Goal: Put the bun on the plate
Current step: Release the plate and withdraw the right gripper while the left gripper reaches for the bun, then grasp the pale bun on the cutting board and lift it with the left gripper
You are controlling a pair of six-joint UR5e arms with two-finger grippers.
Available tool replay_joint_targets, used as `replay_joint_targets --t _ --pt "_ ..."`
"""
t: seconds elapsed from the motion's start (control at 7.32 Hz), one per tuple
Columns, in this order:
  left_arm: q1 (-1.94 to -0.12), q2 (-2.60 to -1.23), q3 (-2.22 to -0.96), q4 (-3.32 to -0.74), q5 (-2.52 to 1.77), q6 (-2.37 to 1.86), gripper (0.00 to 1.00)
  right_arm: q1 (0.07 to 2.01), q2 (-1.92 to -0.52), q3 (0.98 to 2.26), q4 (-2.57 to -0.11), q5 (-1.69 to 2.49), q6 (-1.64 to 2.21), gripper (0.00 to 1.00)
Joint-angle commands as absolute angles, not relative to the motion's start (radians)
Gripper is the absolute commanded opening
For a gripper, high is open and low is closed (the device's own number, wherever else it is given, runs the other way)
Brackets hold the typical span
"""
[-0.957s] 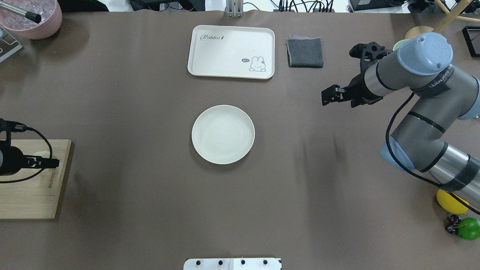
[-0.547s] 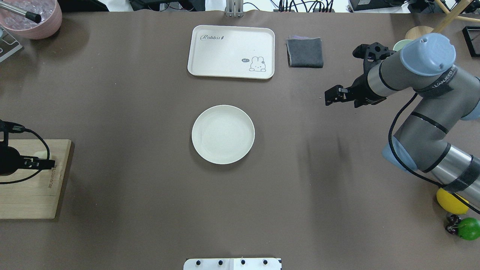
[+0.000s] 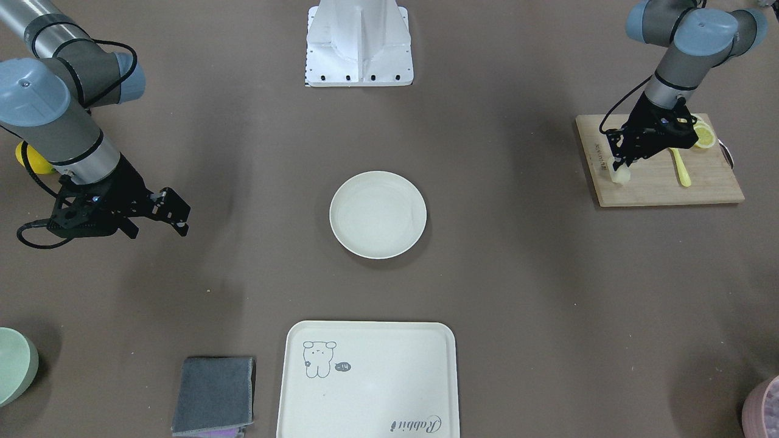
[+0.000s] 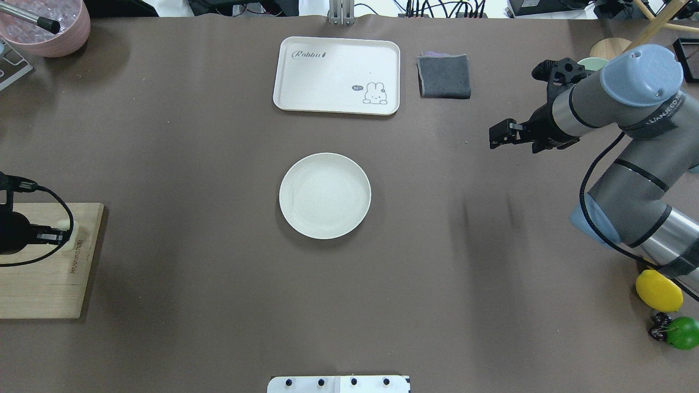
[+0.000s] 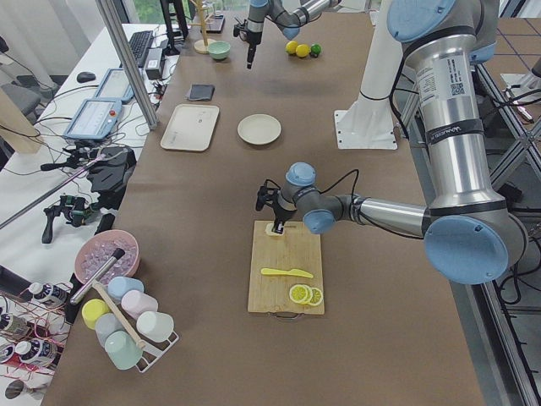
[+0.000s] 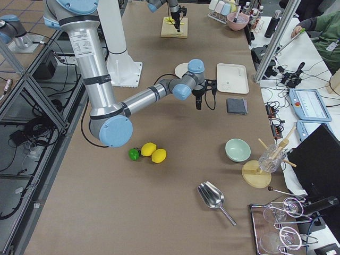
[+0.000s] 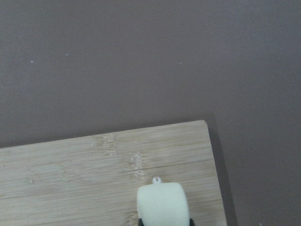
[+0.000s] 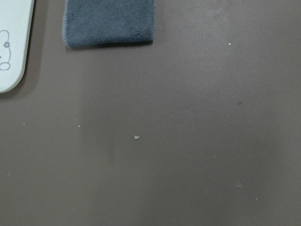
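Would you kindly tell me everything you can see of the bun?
The bun is a small, smooth, pale cream lump, soft-looking, with a tiny nub at one end. It sits at a corner of the wooden cutting board, far from the plate. The left gripper straddles it, pressed against both sides, apparently pinching it.

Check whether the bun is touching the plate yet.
Apart. The front-facing view shows the bun on the cutting board under the left gripper, with bare table between board and plate.
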State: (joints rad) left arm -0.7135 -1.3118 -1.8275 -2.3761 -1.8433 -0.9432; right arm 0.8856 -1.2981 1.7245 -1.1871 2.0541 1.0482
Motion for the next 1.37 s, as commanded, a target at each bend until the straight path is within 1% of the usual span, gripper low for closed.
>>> replay_joint_targets --t 0.0,0.14,0.27,0.41,0.55,0.68,0.96,1.09,1.23 --pt "-0.767 -1.312 -1.848 -2.375 -1.929 -0.937 0.15 0.932 -1.312 1.733 -1.187 2.065 1.045 1.00" --pt "-0.855 -1.321 -1.853 -2.372 -2.000 -0.919 0.15 0.942 -1.321 1.735 -1.187 2.069 1.045 1.00" --pt "-0.891 -1.330 -1.868 -2.358 -2.038 -0.902 0.15 0.943 -1.336 1.735 -1.189 2.085 1.043 1.00" --pt "-0.896 -1.380 -1.915 -2.254 -2.037 -0.904 0.15 0.962 -1.351 1.739 -1.206 2.098 0.985 1.00" --pt "-0.905 -1.469 -1.954 -2.130 -2.030 -0.907 0.15 1.012 -1.377 1.753 -1.256 2.138 0.907 1.00" --pt "-0.905 -1.553 -1.959 -2.058 -2.028 -0.919 0.15 1.079 -1.396 1.753 -1.308 2.182 0.787 1.00" --pt "-0.897 -1.749 -1.965 -1.840 -2.028 -0.949 0.15 1.231 -1.475 1.740 -1.395 2.226 0.476 1.00" --pt "-0.873 -1.843 -1.959 -1.779 -2.022 -1.009 0.15 1.311 -1.505 1.738 -1.461 2.236 0.337 1.00" --pt "-0.798 -1.949 -1.938 -1.699 -1.967 -1.087 0.15 1.383 -1.532 1.723 -1.498 2.261 0.214 1.00"
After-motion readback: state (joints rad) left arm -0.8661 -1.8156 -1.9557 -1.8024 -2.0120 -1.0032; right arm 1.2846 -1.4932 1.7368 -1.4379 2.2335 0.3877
